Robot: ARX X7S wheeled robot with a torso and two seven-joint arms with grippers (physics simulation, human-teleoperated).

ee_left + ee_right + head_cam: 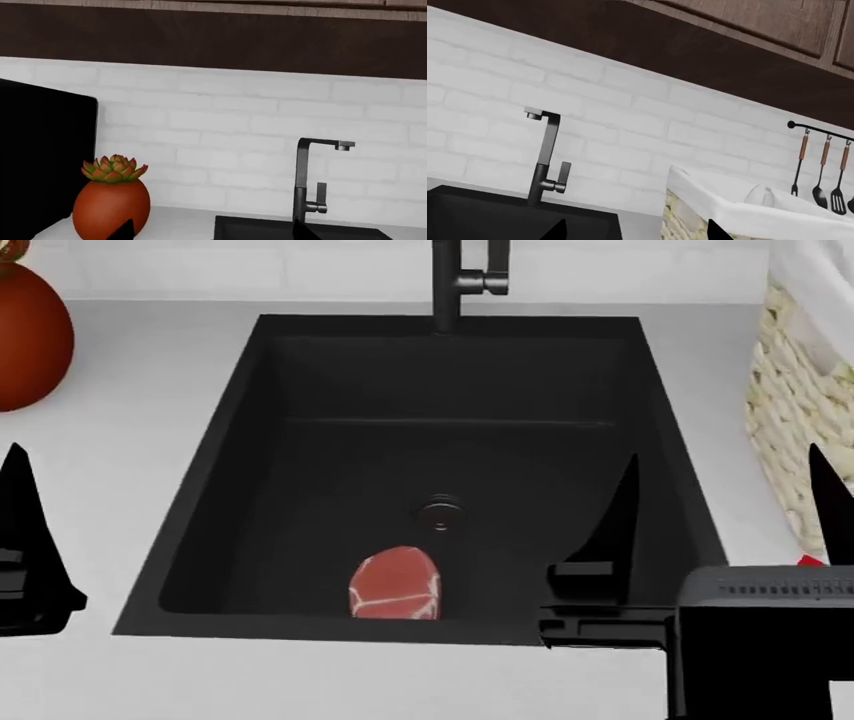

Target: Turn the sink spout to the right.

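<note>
Claws: right claw (727,515) and left claw (14,540) both spread, empty, nearest me. Sink (214,440) mid-worktop. Sink spout (447,280) at far rim; I'd push its pipe gently rightward, avoiding the lever.

Right gripper (727,505) jaws spread wide; left gripper (20,540) seemingly likewise.

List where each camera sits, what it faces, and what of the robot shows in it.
Head view: high, looking down into the sink; left gripper and right gripper show, jaws apart.
Left wrist view: low, facing the brick backsplash, potted succulent and sink spout; only fingertips show.
Right wrist view: low, facing wall, spout and hanging utensils; fingertips again.
Shared: all three see the sink spout.
</note>
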